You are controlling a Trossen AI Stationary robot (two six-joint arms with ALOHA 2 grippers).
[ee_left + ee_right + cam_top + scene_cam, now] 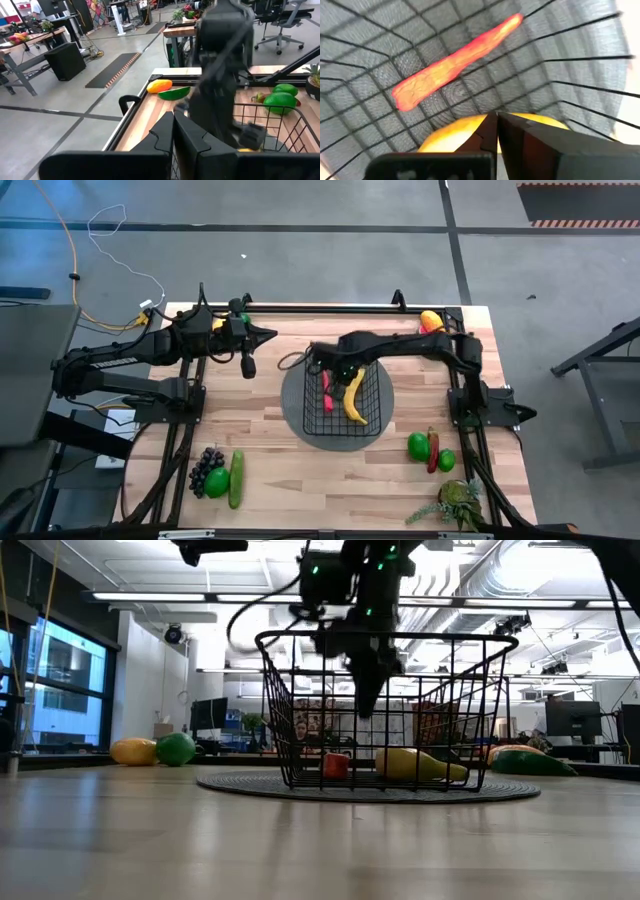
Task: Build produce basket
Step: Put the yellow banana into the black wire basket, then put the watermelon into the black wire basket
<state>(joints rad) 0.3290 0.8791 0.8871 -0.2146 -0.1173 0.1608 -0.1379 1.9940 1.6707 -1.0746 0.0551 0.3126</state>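
Right gripper (337,370) hangs inside the basket (375,395), fingers pressed together, holding nothing; banana (354,398) and red chili (327,390) lie just below it. Left gripper (268,335) waits pinched closed, well off beside the basket. No readable writing anywhere.

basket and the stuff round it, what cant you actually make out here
- Banana in the right wrist view: largely hidden behind the shut right gripper.
- Basket in the left wrist view: partly blocked by the blurred right arm.
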